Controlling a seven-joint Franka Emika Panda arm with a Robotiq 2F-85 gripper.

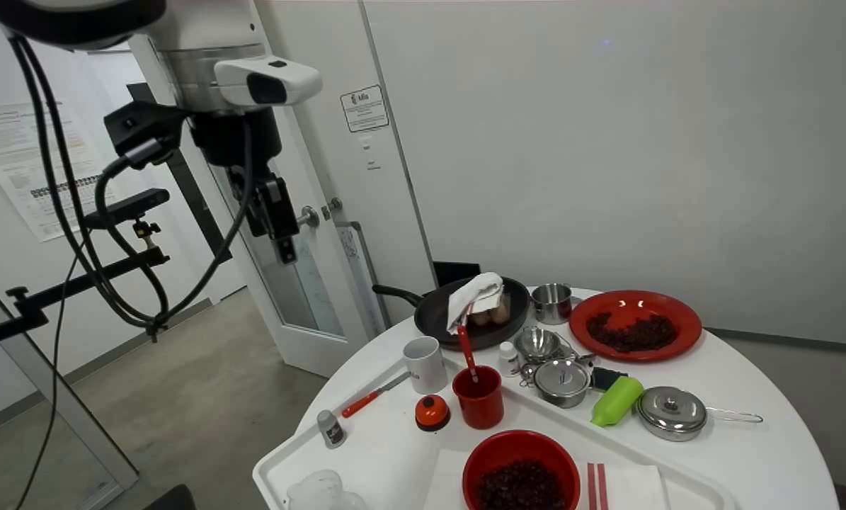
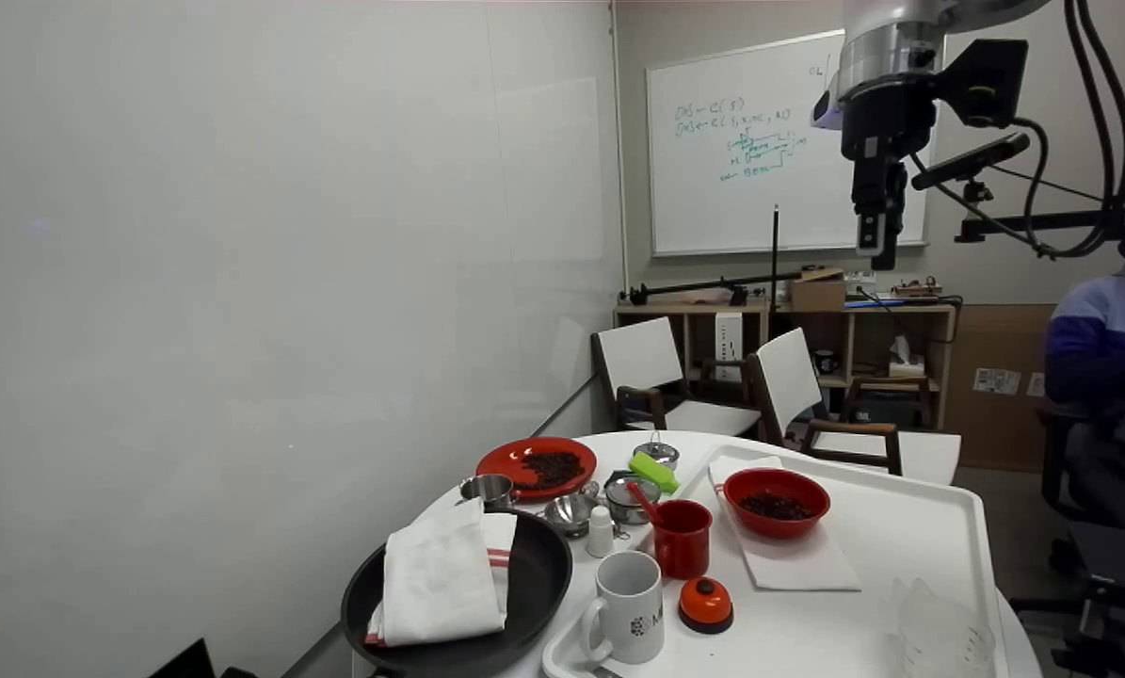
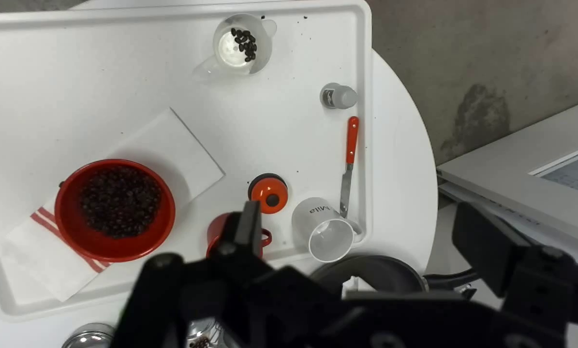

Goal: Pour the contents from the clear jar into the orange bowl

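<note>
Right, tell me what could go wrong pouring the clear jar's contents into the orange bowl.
The see-through clear jar stands on a white tray, so the pincer might misjudge its edges. The deeper red bowl on that tray holds dark bits, as does the orange bowl, so they might be confused. Carried low, the jar might clip the red utensil leaning out of the red cup.

white mug [image 3: 320, 225]: "mila" | wall sign [image 1: 364, 108]: "mila" | whiteboard [image 2: 760, 151]: handwritten, unclear

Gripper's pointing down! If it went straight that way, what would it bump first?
Probably the white tray, somewhere between the clear measuring jar and the orange bell. The gripper hangs high above, so the exact spot is unclear.
</note>
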